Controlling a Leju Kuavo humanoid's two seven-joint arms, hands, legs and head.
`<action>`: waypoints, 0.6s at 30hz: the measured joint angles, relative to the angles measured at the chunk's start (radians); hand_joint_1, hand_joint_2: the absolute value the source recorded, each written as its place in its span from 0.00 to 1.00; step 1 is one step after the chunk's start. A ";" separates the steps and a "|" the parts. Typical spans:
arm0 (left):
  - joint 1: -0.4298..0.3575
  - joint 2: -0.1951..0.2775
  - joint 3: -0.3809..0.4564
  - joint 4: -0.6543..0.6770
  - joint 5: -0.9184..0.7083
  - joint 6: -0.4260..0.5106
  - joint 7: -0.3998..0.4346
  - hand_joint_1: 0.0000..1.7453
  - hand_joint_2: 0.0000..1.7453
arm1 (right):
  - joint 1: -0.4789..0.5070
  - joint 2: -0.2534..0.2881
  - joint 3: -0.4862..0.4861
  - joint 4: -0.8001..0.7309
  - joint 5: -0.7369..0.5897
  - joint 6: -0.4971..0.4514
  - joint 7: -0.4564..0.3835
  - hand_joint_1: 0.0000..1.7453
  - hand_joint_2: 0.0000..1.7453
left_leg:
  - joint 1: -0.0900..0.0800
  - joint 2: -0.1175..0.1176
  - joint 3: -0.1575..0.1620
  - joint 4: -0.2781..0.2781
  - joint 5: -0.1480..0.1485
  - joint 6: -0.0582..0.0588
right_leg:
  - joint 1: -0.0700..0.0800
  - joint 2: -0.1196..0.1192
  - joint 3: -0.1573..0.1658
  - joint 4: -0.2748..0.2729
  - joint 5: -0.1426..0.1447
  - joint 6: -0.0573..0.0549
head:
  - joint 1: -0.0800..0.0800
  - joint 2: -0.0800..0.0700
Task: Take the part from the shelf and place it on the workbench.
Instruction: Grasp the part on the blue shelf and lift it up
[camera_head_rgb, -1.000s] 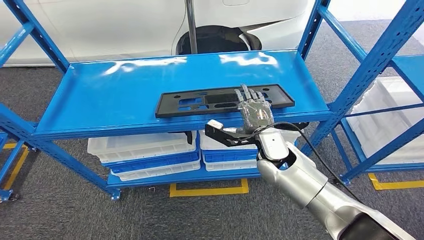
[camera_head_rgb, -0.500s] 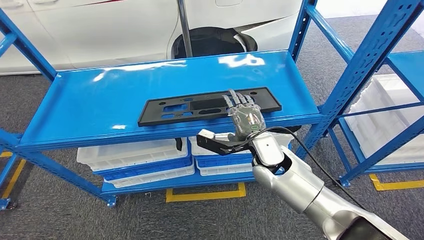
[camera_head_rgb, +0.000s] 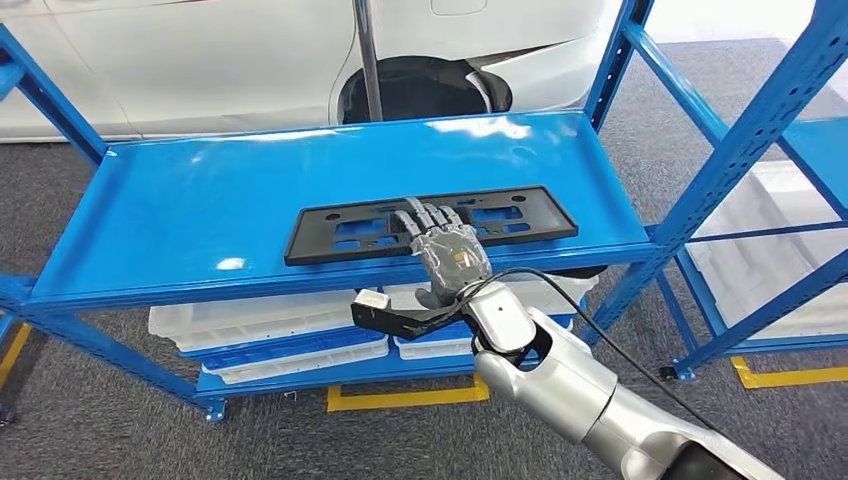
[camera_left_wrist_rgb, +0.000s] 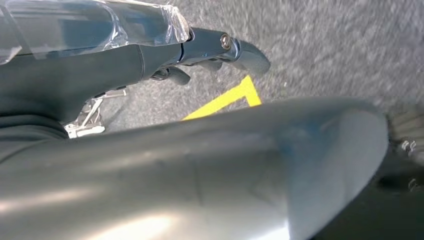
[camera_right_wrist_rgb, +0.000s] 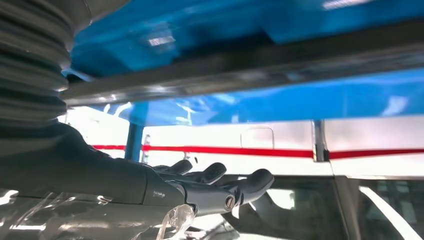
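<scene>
The part (camera_head_rgb: 350, 232) is a long flat black plate with cut-outs, lying along the front edge of the blue shelf (camera_head_rgb: 200, 210). My right hand (camera_head_rgb: 448, 250) reaches over that front edge near the plate's middle. Its fingers (camera_head_rgb: 425, 215) are stretched out in the air above the plate, and the thumb hangs in front of the shelf lip. In the right wrist view the fingers (camera_right_wrist_rgb: 220, 185) are spread, with nothing between them. My left hand (camera_left_wrist_rgb: 210, 47) hangs over the grey floor with nothing in it.
White bins (camera_head_rgb: 270, 320) are stacked on the lower shelf. A second blue rack (camera_head_rgb: 740, 150) with white bins (camera_head_rgb: 780, 250) stands to the right. A white car (camera_head_rgb: 200, 50) is parked behind the shelf. Yellow tape (camera_head_rgb: 400, 395) marks the floor.
The camera view has shifted a little. My right hand has moved left along the plate, from its right part to its middle. The plate still lies on the shelf.
</scene>
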 joint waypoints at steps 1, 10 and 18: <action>0.000 0.000 0.000 0.000 0.000 0.000 -0.001 0.00 0.00 | 0.001 0.000 0.002 -0.002 0.000 0.000 -0.001 0.00 1.00 | 0.000 0.000 0.008 -0.005 -0.001 0.001 | -0.001 -0.002 -0.027 0.057 -0.025 0.002 | 0.002 0.000; 0.000 -0.007 0.000 0.000 0.003 0.000 -0.002 0.00 0.00 | 0.008 0.005 0.021 -0.009 0.001 -0.002 -0.007 0.00 1.00 | -0.012 -0.001 0.059 -0.002 -0.048 -0.006 | 0.015 -0.008 -0.016 -0.069 0.104 -0.028 | 0.003 0.000; -0.001 -0.009 0.000 0.000 0.003 0.000 -0.002 0.00 0.00 | 0.004 0.020 0.034 -0.021 0.004 -0.002 -0.015 0.00 1.00 | 0.014 0.001 -0.073 0.251 -0.162 -0.059 | -0.001 -0.007 0.011 -0.097 0.089 -0.047 | -0.002 0.000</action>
